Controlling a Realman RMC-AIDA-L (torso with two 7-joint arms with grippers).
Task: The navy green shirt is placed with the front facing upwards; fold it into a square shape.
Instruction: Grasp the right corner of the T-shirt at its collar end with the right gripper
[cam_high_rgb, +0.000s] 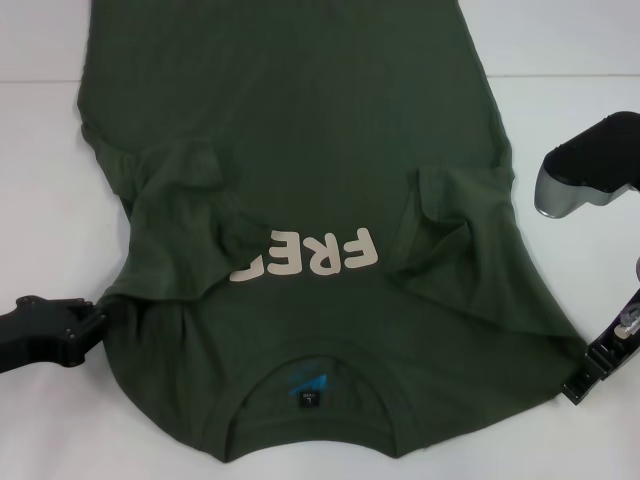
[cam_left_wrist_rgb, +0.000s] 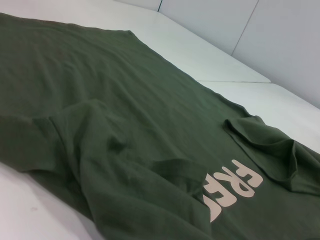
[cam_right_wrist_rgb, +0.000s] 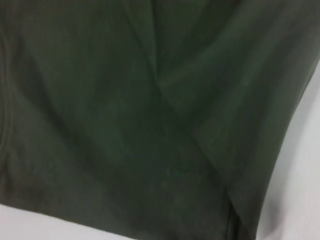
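Both claws grip shirt (cam_high_rgb: 300, 150) shoulder edges.

The white table (cam_high_rgb: 40, 220) carries the navy green shirt (cam_high_rgb: 300, 150), seemingly flat.

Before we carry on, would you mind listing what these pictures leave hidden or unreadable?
- Shirt hem: cut off by the head view's top edge.
- Lettering: its last characters lie under the folded-in left sleeve in the head view.
- Collar tag: print too small to read.
- Left gripper and right gripper: at the shirt's shoulder edges; fingers cannot be made out.
- Right wrist view: only blurred cloth.
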